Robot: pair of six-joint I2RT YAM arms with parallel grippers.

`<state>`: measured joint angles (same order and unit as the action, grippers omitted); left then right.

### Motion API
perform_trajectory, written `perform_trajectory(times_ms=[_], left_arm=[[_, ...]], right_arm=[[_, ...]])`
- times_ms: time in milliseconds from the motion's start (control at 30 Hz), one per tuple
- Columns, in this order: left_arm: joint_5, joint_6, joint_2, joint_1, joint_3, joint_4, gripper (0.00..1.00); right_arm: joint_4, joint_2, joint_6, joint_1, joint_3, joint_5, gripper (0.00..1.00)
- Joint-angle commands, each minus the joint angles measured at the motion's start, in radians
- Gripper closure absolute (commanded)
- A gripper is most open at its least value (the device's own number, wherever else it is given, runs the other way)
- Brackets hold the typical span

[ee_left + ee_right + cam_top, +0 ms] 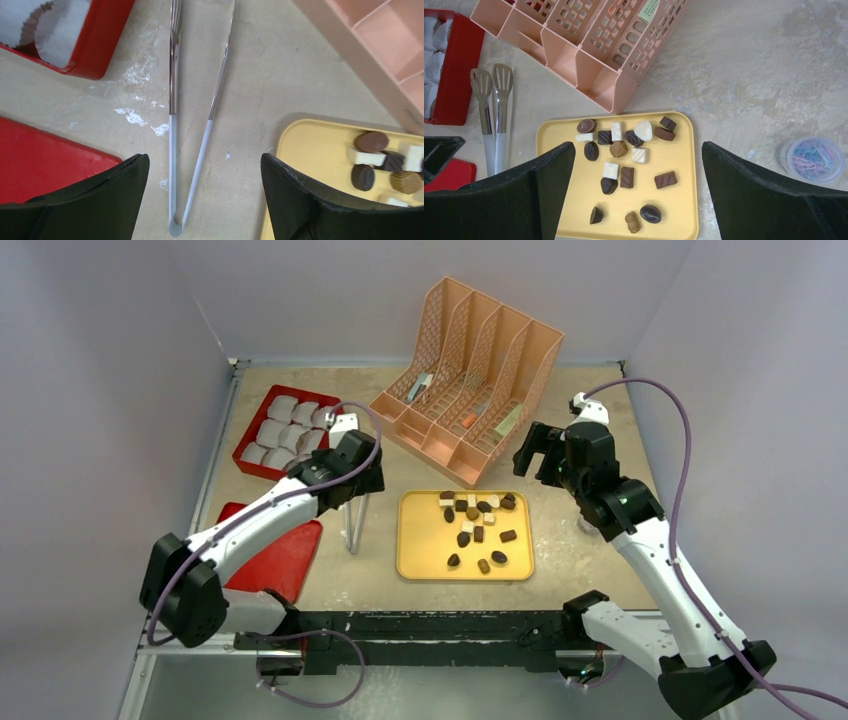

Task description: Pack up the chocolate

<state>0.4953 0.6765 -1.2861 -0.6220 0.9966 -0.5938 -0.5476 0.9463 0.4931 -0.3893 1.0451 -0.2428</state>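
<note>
The chocolate [478, 523] is a scatter of dark, caramel and white pieces on a yellow tray [425, 540] at the table's middle. In the right wrist view the chocolate [627, 177] lies below and between my right gripper's fingers. My right gripper [535, 455] hangs open and empty above the tray's right side, also seen as the right gripper [638, 145]. My left gripper [362, 478] is open and empty over metal tongs [352, 525]. In the left wrist view the left gripper [205, 160] straddles the tongs [172, 150] without touching them, with chocolate [371, 142] at the right.
A red box [250, 437] with white cup liners [285, 425] stands at the back left. Its red lid [290, 560] lies near the left arm. A pink file organizer [470, 370] stands behind the tray. A tub of paper clips [813, 159] sits right of the tray.
</note>
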Motion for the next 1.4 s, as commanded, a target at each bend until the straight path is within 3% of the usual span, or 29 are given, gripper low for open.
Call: perform_trajectory(times_ms=[0,233,600,1000,1367], left_arm=[[-0.006,0.055,-0.086,0.005,0.006,0.028,0.2],[0.041,0.063,-0.171,0.013,-0.025,0.059,0.25],[0.038,0.058,-0.157,0.055,-0.109,0.161,0.28],[-0.047,0.057,-0.221,0.086,-0.145,0.244,0.31],[-0.137,0.054,-0.239,0.073,-0.186,0.315,0.44]], right_arm=[[0.032,-0.031,-0.028,0.006,0.019,0.007,0.01],[-0.002,-0.044,-0.046,0.006,0.024,0.035,0.01],[-0.008,-0.074,-0.046,0.006,0.02,0.047,0.02],[-0.011,-0.071,-0.046,0.006,0.022,0.041,0.02],[-0.028,-0.057,-0.044,0.006,0.04,0.025,0.02]])
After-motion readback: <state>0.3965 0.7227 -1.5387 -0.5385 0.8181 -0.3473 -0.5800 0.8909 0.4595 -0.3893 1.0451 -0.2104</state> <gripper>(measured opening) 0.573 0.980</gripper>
